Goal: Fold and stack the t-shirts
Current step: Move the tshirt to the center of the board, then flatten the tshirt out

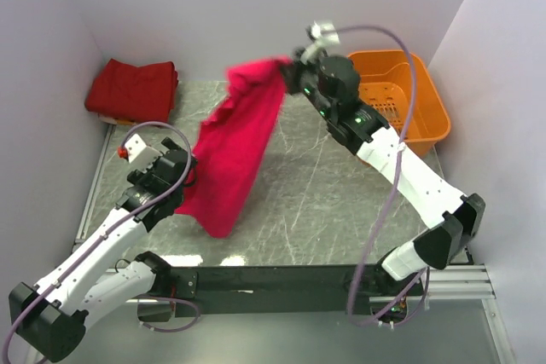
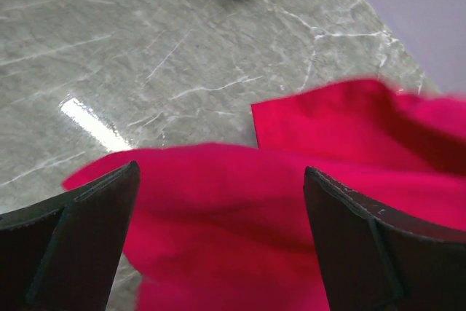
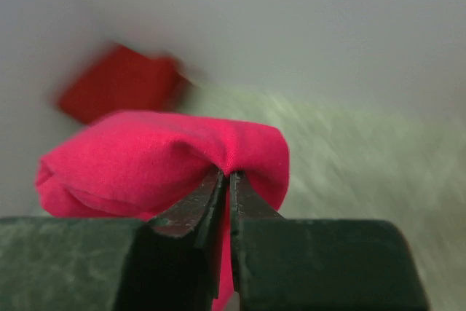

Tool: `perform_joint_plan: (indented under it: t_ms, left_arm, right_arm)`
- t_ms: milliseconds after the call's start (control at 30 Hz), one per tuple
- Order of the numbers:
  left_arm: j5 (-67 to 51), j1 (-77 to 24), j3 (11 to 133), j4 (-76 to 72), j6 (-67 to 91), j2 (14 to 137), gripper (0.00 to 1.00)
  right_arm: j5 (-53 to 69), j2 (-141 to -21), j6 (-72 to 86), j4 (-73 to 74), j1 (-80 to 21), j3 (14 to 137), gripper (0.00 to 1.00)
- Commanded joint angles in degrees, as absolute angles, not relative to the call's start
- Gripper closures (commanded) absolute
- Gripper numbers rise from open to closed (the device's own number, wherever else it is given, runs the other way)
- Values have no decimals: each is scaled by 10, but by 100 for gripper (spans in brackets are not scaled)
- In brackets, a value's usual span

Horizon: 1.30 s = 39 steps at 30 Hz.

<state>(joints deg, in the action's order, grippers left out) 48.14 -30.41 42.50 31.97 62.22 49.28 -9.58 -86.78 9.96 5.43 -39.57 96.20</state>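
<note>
Top view: crimson t-shirt (image 1: 232, 147) hangs from the raised right gripper (image 1: 290, 66), its lower end beside the left gripper (image 1: 188, 178).
Left wrist: fingers spread wide, holding nothing; crimson t-shirt just beneath them.
Right wrist: jaws pinched tight on a bunched fold of it.

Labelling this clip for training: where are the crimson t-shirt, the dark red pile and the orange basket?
crimson t-shirt (image 1: 235, 151): top view, middle of the hanging cloth.
dark red pile (image 1: 132, 89): top view, its upper face.
orange basket (image 1: 426, 130): top view, near right wall.
</note>
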Motion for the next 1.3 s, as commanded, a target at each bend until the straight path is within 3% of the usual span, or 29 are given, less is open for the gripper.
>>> perform_joint_plan:
  t_ms: [0,67,100,167,200,233,433,633,800,1133,1267]
  left_arm:
    - [505,-303,448,351,659,499,1]
    - [502,-303,450,367,676,510,1]
    - [498,-302,451,381,687,521,1]
    - [489,-302,452,395,698,534,0]
    - [476,-301,452,401,707,547,1]
    - [466,-301,451,409,709,554,1]
    - [391,-289,425,404,704,587,1]
    - [330,-223,389,360,661,605,1]
    - [186,-118,363,239,585,628,1]
    - [190,-77,425,209,581,765,1]
    - [184,-67,436,207,580,803,1]
  right_arm:
    - [-99,-821,254,40,-278,792,89]
    - [-91,-836,280,72,-245,725,77]
    - [-89,-844,293,84,-223,714,57]
    - [-97,-864,294,121,-214,707,47]
    - [-103,-867,284,131,-215,708,36]
    - [-96,-868,278,135,-216,707,34]
    - [-49,-872,251,120,-236,684,32]
    - [-17,-938,175,152,-247,740,32]
    - [-20,-1018,106,192,-250,837,31]
    - [-28,-1254,46,302,-250,1119,31]
    - [-14,-1301,58,319,-250,1158,31]
